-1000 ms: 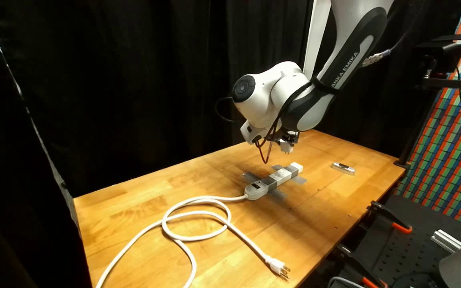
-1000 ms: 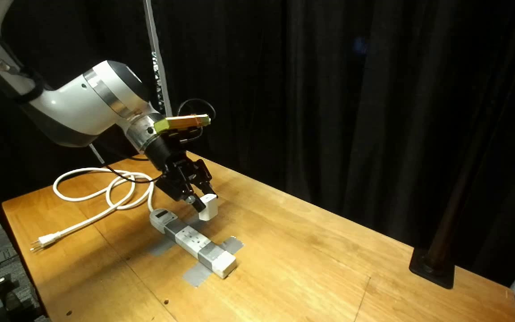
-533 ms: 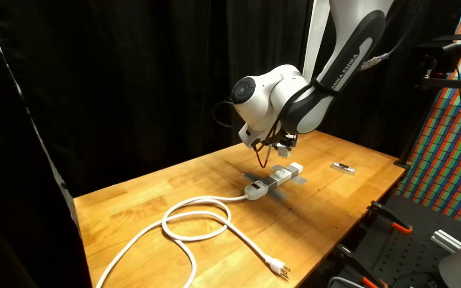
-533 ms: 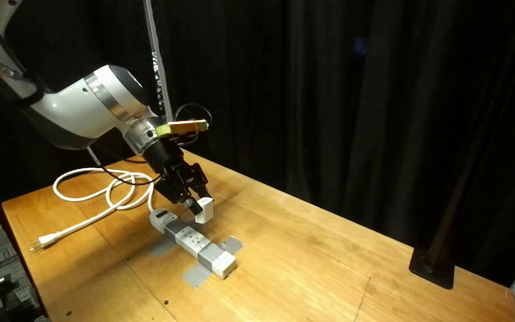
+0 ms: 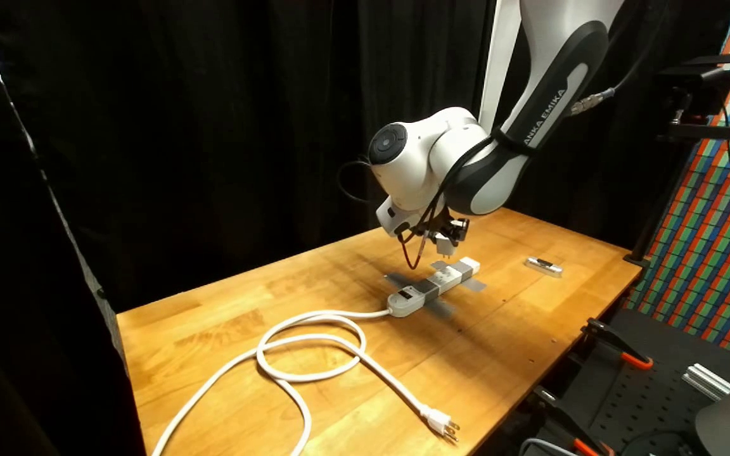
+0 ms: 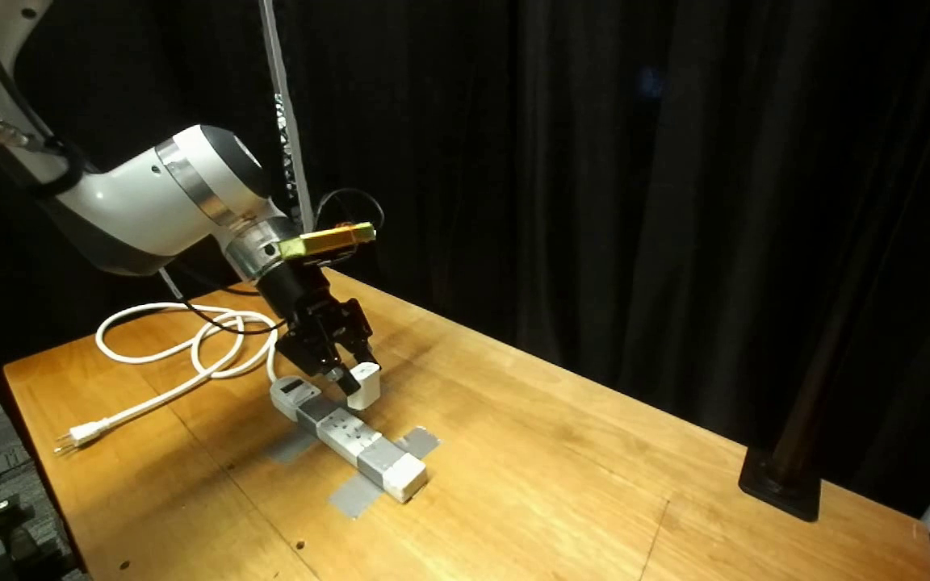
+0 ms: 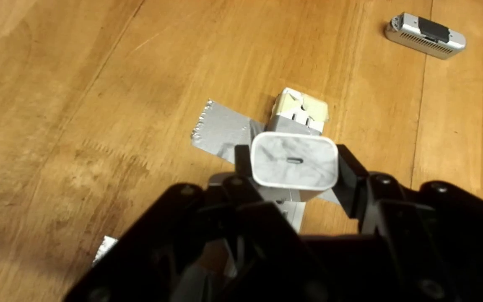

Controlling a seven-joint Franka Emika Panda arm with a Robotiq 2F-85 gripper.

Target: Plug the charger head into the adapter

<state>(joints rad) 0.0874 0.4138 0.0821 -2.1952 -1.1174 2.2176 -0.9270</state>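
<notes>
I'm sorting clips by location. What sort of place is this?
Probably a robotics lab, going by the Franka arm, the black curtains hung behind it and the power strip taped down.

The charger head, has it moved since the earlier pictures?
Yes. In both exterior views, the charger head, held in the gripper, sits lower and slightly farther left in the picture, closer to the unmoved power strip.

Brightly lit on the worktop (image 6: 562, 452), almost black in the curtains (image 6: 594, 202); softly shadowed beside the power strip (image 6: 351, 436); dark and slightly blurred along the fingers (image 7: 350, 182) in the wrist view.
</notes>
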